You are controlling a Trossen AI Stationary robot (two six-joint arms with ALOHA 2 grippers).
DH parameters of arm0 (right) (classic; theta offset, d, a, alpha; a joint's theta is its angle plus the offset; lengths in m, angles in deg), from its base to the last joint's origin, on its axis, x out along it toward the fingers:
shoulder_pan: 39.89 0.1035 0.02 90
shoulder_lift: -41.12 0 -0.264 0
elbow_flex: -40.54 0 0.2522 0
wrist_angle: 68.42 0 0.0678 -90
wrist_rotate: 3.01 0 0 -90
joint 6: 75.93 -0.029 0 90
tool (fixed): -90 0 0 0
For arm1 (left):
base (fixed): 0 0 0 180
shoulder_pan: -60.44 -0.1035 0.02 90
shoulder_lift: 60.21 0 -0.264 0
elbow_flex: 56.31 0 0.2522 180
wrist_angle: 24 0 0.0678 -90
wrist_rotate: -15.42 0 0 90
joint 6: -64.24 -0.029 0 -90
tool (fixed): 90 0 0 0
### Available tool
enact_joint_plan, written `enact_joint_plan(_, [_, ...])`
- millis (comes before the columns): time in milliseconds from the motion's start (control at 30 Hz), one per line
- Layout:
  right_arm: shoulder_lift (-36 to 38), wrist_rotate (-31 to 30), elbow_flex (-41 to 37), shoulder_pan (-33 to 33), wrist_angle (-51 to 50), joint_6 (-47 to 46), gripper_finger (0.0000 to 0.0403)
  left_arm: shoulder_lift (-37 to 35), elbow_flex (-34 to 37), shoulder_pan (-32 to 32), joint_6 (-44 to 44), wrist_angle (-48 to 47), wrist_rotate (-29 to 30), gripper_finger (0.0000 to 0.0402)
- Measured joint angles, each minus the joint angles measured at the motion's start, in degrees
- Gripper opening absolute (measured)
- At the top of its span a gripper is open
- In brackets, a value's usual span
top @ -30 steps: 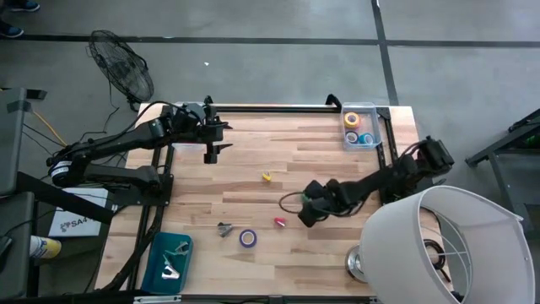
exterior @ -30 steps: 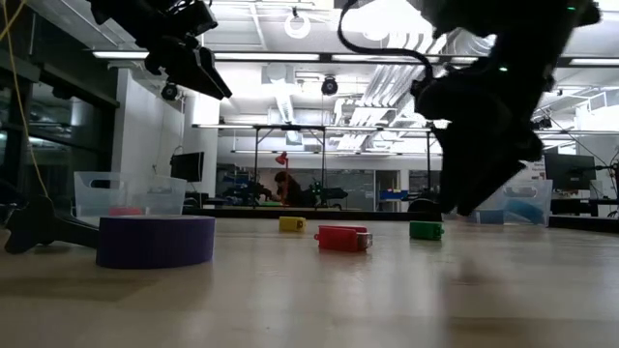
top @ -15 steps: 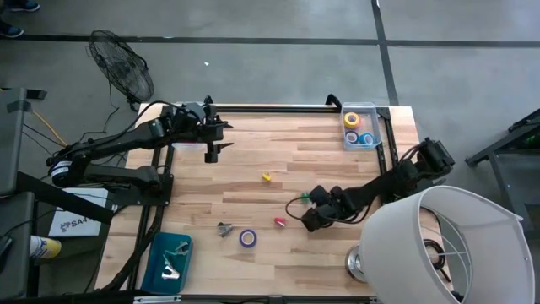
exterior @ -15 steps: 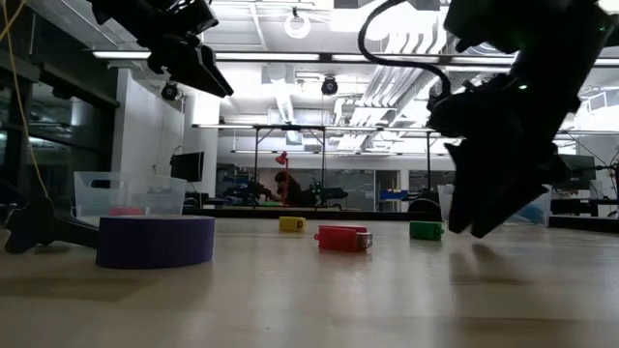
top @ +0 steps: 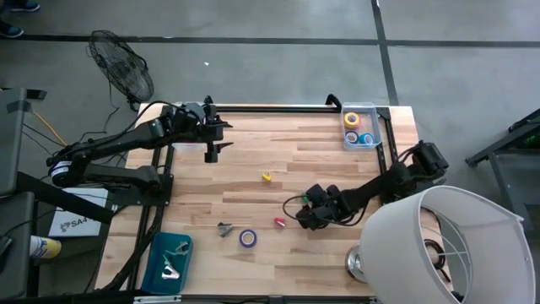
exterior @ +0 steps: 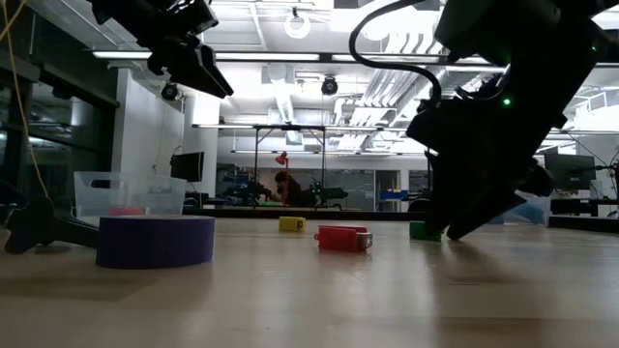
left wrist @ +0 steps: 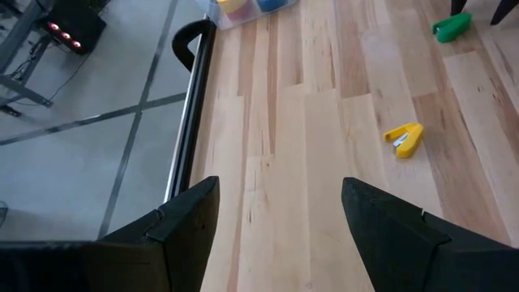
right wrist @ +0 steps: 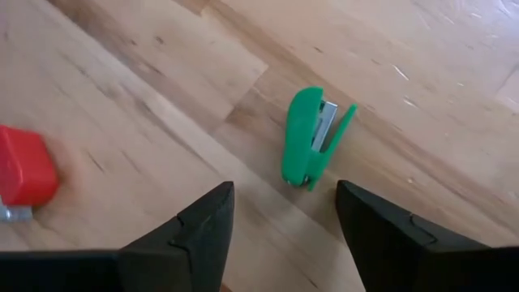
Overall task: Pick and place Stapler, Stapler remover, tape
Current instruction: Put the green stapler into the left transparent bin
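A small green stapler [right wrist: 312, 138] lies on its side on the wood table, just ahead of my right gripper [right wrist: 284, 235]. That gripper is open and low over the table [top: 300, 217], its fingers apart from the stapler. A red stapler [top: 279, 222] lies just to its left and a yellow stapler [top: 267, 176] toward the middle. A purple tape roll [top: 247, 238] lies flat near the front, with a dark staple remover [top: 224, 229] beside it. My left gripper [top: 212, 155] hangs open, high over the far left.
A clear bin [top: 373, 111] at the far right corner holds yellow and blue tape rolls. A teal tray [top: 157, 250] at the near left holds metal items. A large white lampshade [top: 439, 245] stands at the near right, close to the right arm.
My right gripper has sunk toward the table and rolled a little, coming down close to the green stapler. The left arm has kept still, and nothing on the table has moved.
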Motion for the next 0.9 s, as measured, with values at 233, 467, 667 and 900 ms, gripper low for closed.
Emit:
enact_joint_plan(233, [-1.2, -2.2, 0.0, -0.2, 0.6, -3.9, 0.0208, 0.0, 0.0, 0.0, 0.0, 0.0, 0.3, 0.0256])
enact_joint_plan(467, [-1.3, -1.2, 0.0, -1.7, 0.8, -2.9, 0.0208, 0.0, 0.0, 0.0, 0.0, 0.6, 0.5, 0.0256])
enact_joint_plan(667, [-1.4, -0.1, 0.0, -3.1, 0.6, -2.5, 0.0206, 0.0, 0.0, 0.0, 0.0, 0.6, 0.5, 0.0256])
enact_joint_plan(900, [-1.4, -0.1, 0.0, -3.1, -0.6, -2.4, 0.0167, 0.0, 0.0, 0.0, 0.0, 0.6, 0.5, 0.0256])
